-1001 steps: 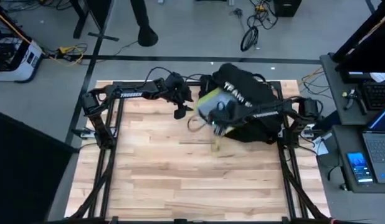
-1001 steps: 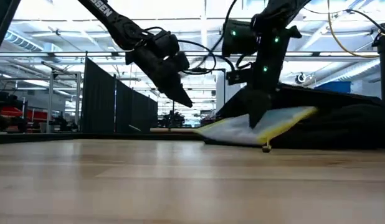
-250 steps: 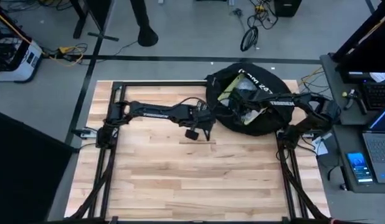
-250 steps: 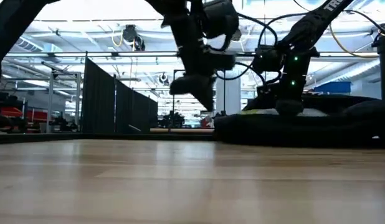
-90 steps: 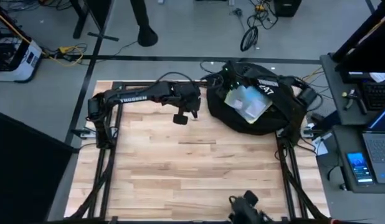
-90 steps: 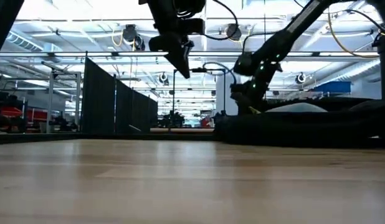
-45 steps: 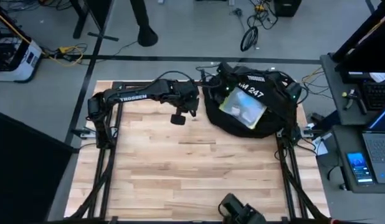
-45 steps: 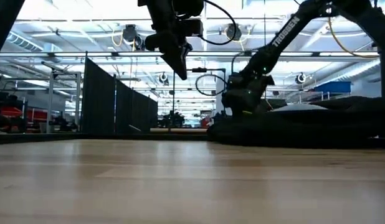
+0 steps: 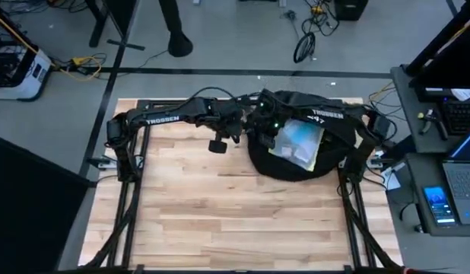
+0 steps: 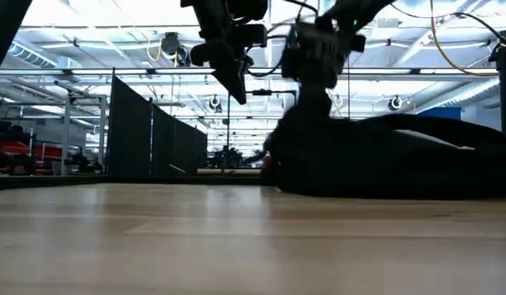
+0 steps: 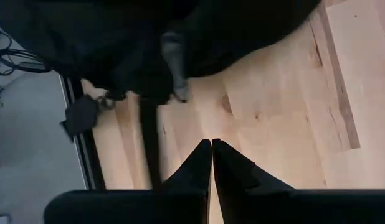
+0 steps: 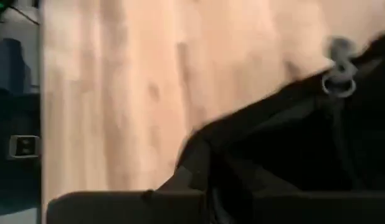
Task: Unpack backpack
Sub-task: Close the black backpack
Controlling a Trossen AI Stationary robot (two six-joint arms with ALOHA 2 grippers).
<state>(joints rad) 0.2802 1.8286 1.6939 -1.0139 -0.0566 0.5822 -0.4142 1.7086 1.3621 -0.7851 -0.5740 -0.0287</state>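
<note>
Nearest you, the counter [image 9: 220, 205] is bare pale butcher-block, narrow wooden strips with visible grain and a few dark knots, framed by the arms' black metal stands. Farther back, toward the far right, you see the backpack [image 9: 296, 156], a large rounded mound of soft black fabric lying flat on the wood, with part of its white lettering showing near its far edge. A flat, pale bluish sheet-like item [image 9: 297, 143] lies on top of it, too blurred for you to identify. In the low view the pack reads as a low, dark, slumped hump with its left end drawn up into a peak. Your left gripper [image 9: 217, 144] hangs above the counter just left of the backpack, clear of it; its wrist view shows the two dark tapered fingers [image 11: 195, 163] pressed together tip to tip with nothing between them, pointing at bare wood near a black strap. Your right gripper [image 9: 265, 128] is down at the backpack's left far edge, green lights glowing on its wrist; its wrist view shows dark folded fabric and a small metal ring [image 12: 337, 84] close ahead, but you cannot tell how far its fingers are parted or whether they grip the cloth.
</note>
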